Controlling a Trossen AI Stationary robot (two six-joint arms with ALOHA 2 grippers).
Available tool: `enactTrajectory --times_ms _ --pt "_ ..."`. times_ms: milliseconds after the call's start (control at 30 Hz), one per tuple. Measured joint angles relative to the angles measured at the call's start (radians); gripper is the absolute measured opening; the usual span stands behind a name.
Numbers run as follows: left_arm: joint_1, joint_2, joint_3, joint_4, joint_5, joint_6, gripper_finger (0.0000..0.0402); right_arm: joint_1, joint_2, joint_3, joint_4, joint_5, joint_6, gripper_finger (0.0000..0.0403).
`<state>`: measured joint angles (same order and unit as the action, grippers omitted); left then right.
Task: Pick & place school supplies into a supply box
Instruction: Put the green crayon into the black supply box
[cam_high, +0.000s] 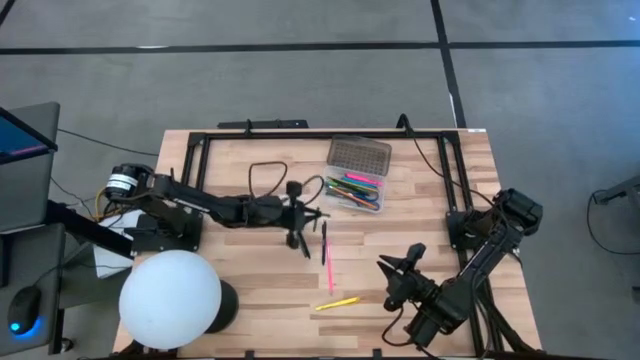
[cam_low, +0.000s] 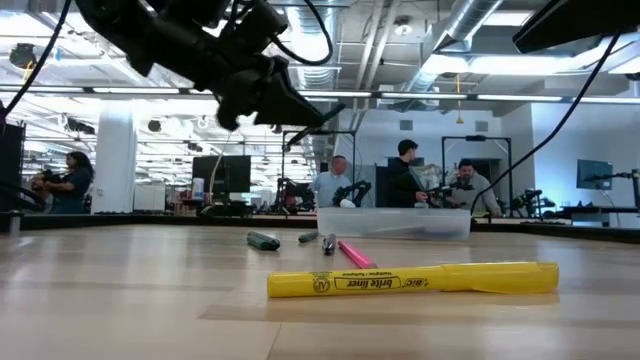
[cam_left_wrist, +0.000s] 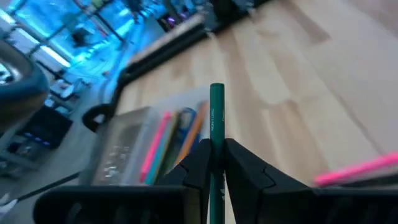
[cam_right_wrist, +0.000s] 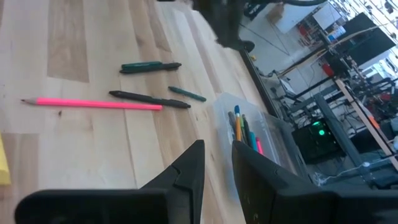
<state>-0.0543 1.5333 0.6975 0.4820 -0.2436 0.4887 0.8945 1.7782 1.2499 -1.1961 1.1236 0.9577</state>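
My left gripper (cam_high: 312, 213) hovers just left of the supply box (cam_high: 357, 190), shut on a green pencil (cam_left_wrist: 216, 106). The translucent box lies open with several coloured pens inside; its dotted lid (cam_high: 358, 155) lies on its far side. On the table near the middle lie a black pen (cam_high: 323, 238), a pink pencil (cam_high: 329, 270) and a yellow highlighter (cam_high: 338, 302). The right wrist view also shows a green pen (cam_right_wrist: 149, 65) and a short green piece (cam_right_wrist: 186, 93). My right gripper (cam_high: 396, 266) is open above the table's near right part, touching nothing. My left gripper pinches the green pencil between its two fingers (cam_left_wrist: 198, 165), which lie alongside the shaft (cam_left_wrist: 216, 134). The free end (cam_left_wrist: 216, 90) sticks out forward past the fingertips toward the box. In the low view the pencil (cam_low: 315, 123) is lifted clear, slanting well above the table.
A black metal frame (cam_high: 250, 135) runs along the far and side edges of the table. A large white globe (cam_high: 170, 298) stands at the near left corner. Bare wood lies between the loose pens and my right gripper. People sit at benches beyond the far edge (cam_low: 405, 175).
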Motion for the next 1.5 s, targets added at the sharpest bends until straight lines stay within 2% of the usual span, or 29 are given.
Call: enactTrajectory --times_ms 233,500,633,767,867,1067,1233,1500 --pt "0.093 0.018 0.001 0.105 0.146 0.000 0.0034 -0.003 0.000 0.000 0.003 0.000 -0.023 0.0075" --pt "0.159 0.140 0.015 0.278 0.160 0.065 0.0034 -0.003 0.000 0.000 0.003 0.000 -0.023 0.0075" --pt "0.196 0.216 0.086 0.290 0.190 0.066 0.0034 -0.003 0.000 0.000 0.003 0.000 -0.023 0.0075" --pt "0.223 0.313 0.174 0.273 0.240 0.054 0.0034 -0.003 0.000 0.000 0.003 -0.001 -0.023 0.0075" --pt "0.236 0.391 0.253 0.252 0.239 0.053 0.0034 -0.003 0.000 0.000 0.003 -0.002 -0.023 0.0075" --pt "0.255 0.510 0.397 0.098 0.215 0.051 0.0034 0.000 0.000 -0.002 0.005 -0.031 -0.023 0.0075" --pt "0.259 0.533 0.459 -0.025 0.157 0.043 0.0034 0.000 0.000 -0.029 0.008 -0.053 -0.023 0.0075" --pt "0.259 0.533 0.459 -0.029 0.158 0.043 0.0047 -0.007 0.000 -0.040 0.016 -0.055 -0.023 0.0075"
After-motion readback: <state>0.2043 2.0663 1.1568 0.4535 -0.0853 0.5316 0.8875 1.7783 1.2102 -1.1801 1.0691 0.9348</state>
